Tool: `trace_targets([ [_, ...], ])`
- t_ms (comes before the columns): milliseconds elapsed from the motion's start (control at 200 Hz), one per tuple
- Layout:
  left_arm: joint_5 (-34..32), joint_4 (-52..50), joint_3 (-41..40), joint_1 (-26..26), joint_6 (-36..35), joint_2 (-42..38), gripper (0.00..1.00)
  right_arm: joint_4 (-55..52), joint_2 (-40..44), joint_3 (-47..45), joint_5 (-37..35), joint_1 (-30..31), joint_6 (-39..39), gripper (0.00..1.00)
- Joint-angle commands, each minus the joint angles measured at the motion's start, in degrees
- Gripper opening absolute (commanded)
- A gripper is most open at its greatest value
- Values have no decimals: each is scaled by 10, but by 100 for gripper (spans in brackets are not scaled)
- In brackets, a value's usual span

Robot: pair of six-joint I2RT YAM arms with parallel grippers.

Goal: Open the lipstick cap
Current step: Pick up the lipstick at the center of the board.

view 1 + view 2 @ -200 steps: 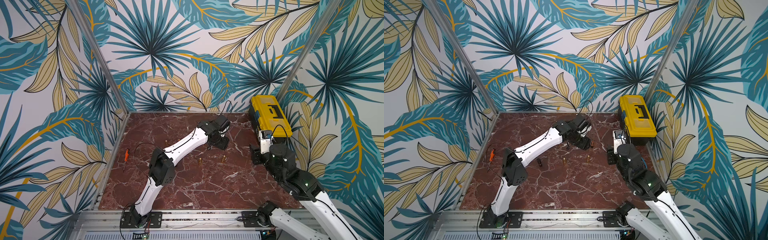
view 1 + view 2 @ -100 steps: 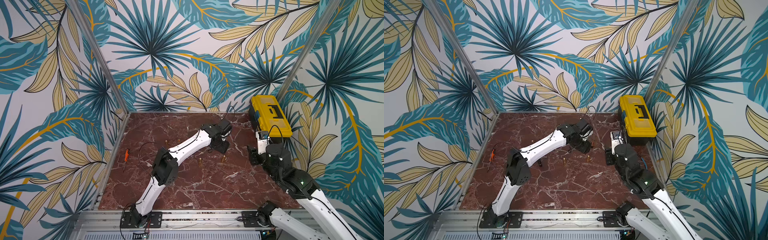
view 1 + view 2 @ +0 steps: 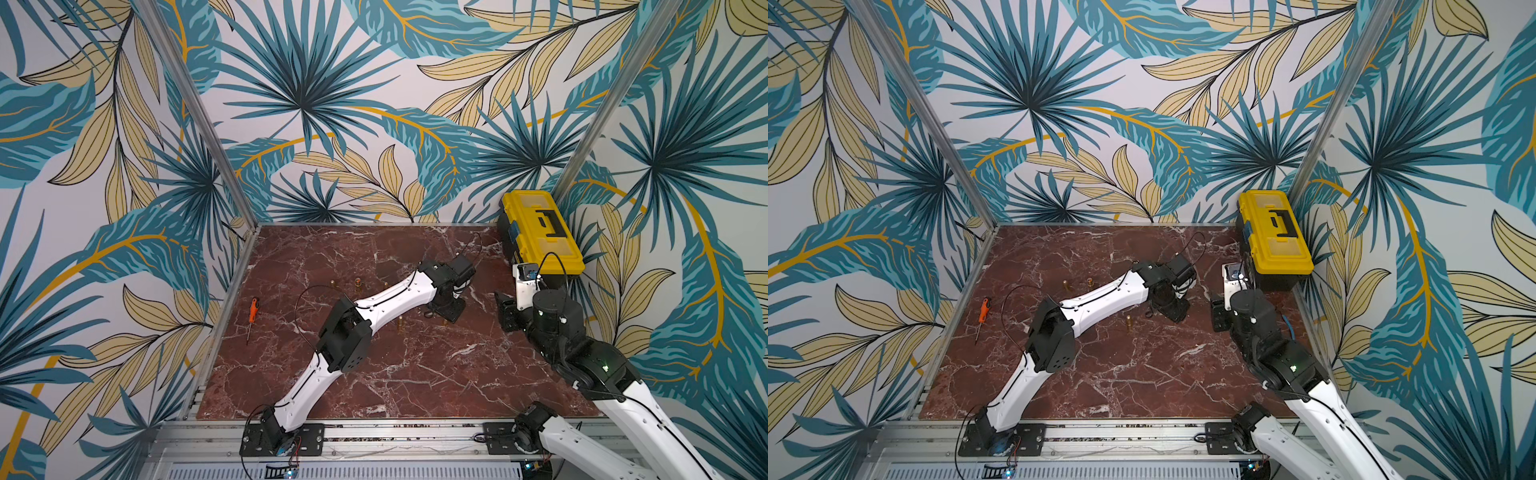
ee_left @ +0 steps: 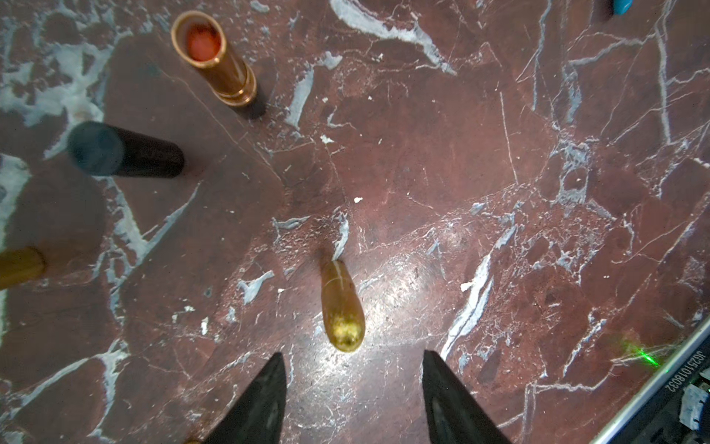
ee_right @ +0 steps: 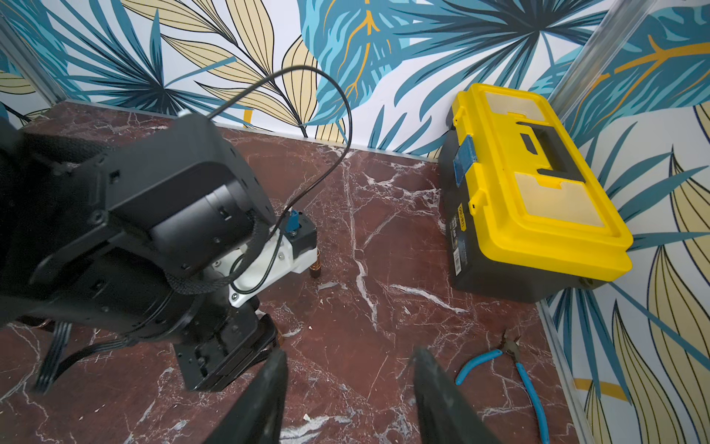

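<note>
A capped gold lipstick [image 4: 342, 307] stands upright on the marble just ahead of my left gripper [image 4: 353, 357], outside its open jaws. Farther off in the left wrist view stand an uncapped rose-gold lipstick [image 4: 215, 57] with red inside and a black tube [image 4: 123, 153]. Another gold tube [image 4: 19, 267] shows at the frame edge. In both top views the left gripper [image 3: 444, 311] [image 3: 1171, 311] points down at mid-table. My right gripper [image 5: 349, 353] [image 3: 505, 316] hangs open and empty beside it, aimed at the left wrist.
A yellow toolbox [image 3: 540, 228] [image 5: 538, 192] fills the back right corner. Blue pliers [image 5: 518, 369] lie near the right wall. An orange screwdriver [image 3: 252, 309] lies at the left. Several more small gold tubes [image 3: 357, 284] [image 3: 400, 323] stand on the marble [image 3: 415, 374].
The left arm has swung toward the front of the table and its gripper has come down lower; its jaws have narrowed a little. The right arm has barely shifted.
</note>
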State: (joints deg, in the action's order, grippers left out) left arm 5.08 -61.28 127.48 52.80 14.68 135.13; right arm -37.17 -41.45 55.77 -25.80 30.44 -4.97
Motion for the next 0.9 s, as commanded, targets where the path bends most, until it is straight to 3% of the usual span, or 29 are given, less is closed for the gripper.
trace_targets([
  [0,-11,-1,25,2,-9,13,56,1,6,-13,-11,1,-8,54],
  [351,-21,-1,54,3,-15,62,49,4,7,-18,-14,1,-4,54],
  [896,-31,-1,68,3,-16,65,41,7,7,-22,-14,1,-2,54],
])
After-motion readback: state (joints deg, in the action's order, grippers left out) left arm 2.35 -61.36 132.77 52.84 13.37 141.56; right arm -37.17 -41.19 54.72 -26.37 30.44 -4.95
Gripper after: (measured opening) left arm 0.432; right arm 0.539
